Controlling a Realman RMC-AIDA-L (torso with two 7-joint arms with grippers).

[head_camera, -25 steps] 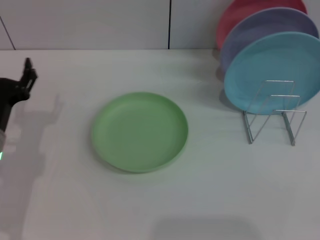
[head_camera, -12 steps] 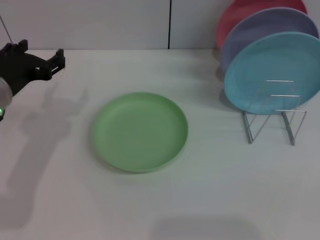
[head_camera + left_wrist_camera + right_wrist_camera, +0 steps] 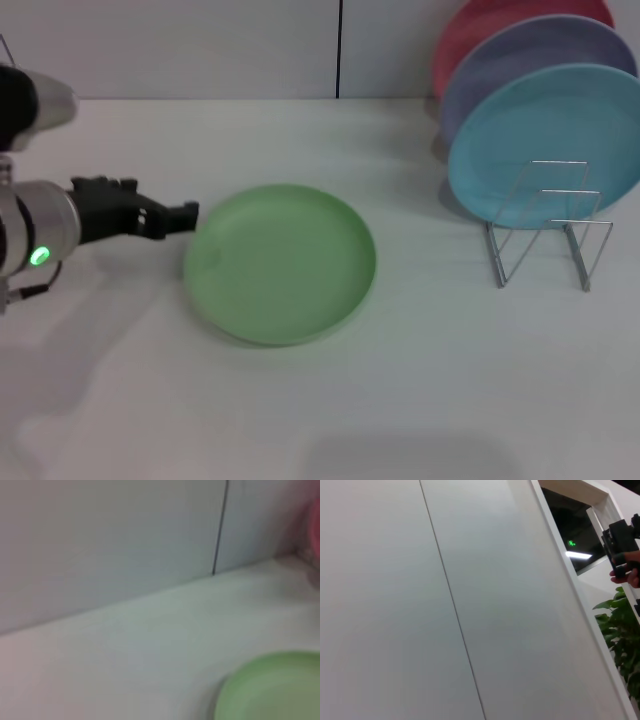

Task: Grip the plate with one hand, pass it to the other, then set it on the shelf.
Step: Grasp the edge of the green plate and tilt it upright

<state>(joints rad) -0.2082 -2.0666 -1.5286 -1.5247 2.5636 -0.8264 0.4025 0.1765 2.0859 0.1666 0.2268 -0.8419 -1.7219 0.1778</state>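
I see my left claw low over the desk, its tips just at the left rim of the green plate. Its fingers are spread. The plate lies flat on the desk, well apart from the wire shelf at the right, where a light-blue plate stands. My right claw does not appear in any view.

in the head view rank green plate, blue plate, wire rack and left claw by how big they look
1. green plate and blue plate, too alike to rank
2. wire rack
3. left claw
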